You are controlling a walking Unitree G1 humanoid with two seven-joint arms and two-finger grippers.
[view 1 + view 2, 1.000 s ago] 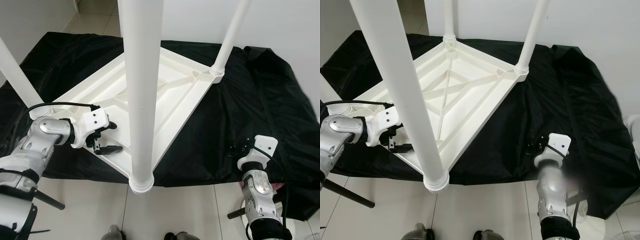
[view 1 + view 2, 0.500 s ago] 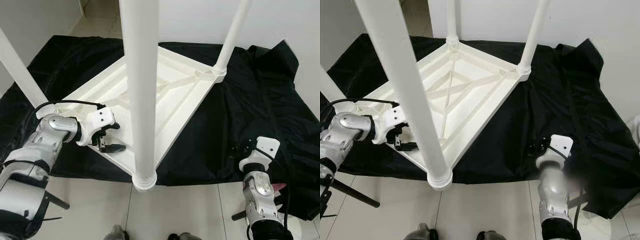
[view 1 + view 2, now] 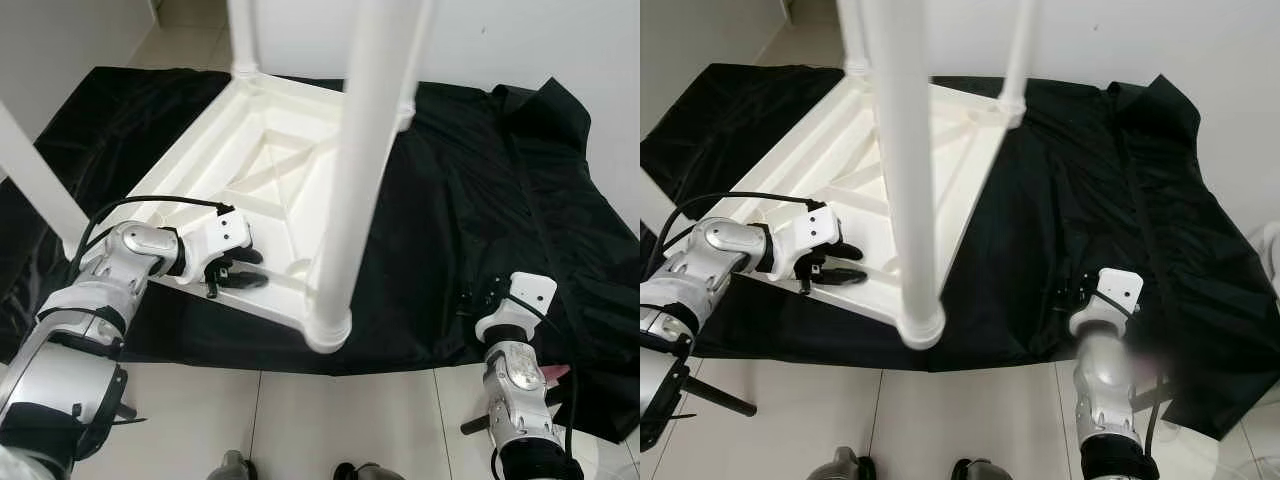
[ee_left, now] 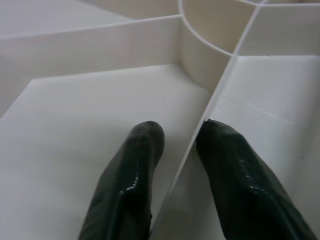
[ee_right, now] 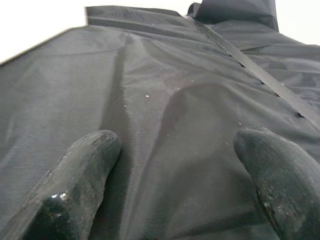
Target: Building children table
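The table (image 3: 270, 190), white plastic, lies upside down on a black cloth (image 3: 480, 200) spread over a worktable. It occupies the upper left and centre of the left eye frame, ribbed underside facing up. Its legs point upward: the near leg (image 3: 355, 170) crosses the centre of the frame from the top edge down to its collar at lower centre; a second leg (image 3: 32, 175) runs along the left edge; a third (image 3: 243, 35) stands at the top.

The left gripper (image 3: 235, 275) is at centre left of the frame, on the table's near edge. In the left wrist view, its two fingers (image 4: 127, 185) straddle a thin rib (image 4: 195, 145) of the underside, one finger on each side, not closed on the rib.

The right gripper (image 5: 180, 155) is at the lower right of the left eye frame, over the cloth and well apart from the table. In the right wrist view, its fingers (image 5: 80, 175) are spread wide, with only cloth between them.
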